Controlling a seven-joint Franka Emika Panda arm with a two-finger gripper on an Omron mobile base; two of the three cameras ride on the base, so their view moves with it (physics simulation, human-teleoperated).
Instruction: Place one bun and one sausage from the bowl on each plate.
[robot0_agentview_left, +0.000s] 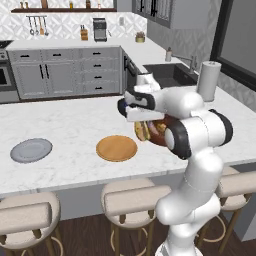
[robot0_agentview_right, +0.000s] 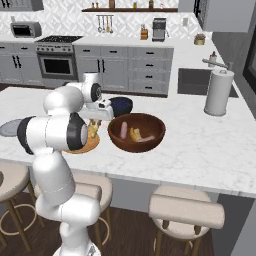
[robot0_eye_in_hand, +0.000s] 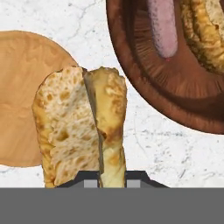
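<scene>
Now, gripper (robot0_eye_in_hand: 112, 180): clamped on a split bun (robot0_eye_in_hand: 81, 127), frame centre.
Bowl (robot0_eye_in_hand: 144, 83): upper right, holding a sausage (robot0_eye_in_hand: 162, 26).
Tan plate (robot0_eye_in_hand: 22, 96): left edge.

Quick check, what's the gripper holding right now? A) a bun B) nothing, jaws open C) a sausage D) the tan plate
A: the hand view shows the gripper shut on a split bun, held above the counter between the tan plate and the wooden bowl; a sausage lies in the bowl.
</scene>
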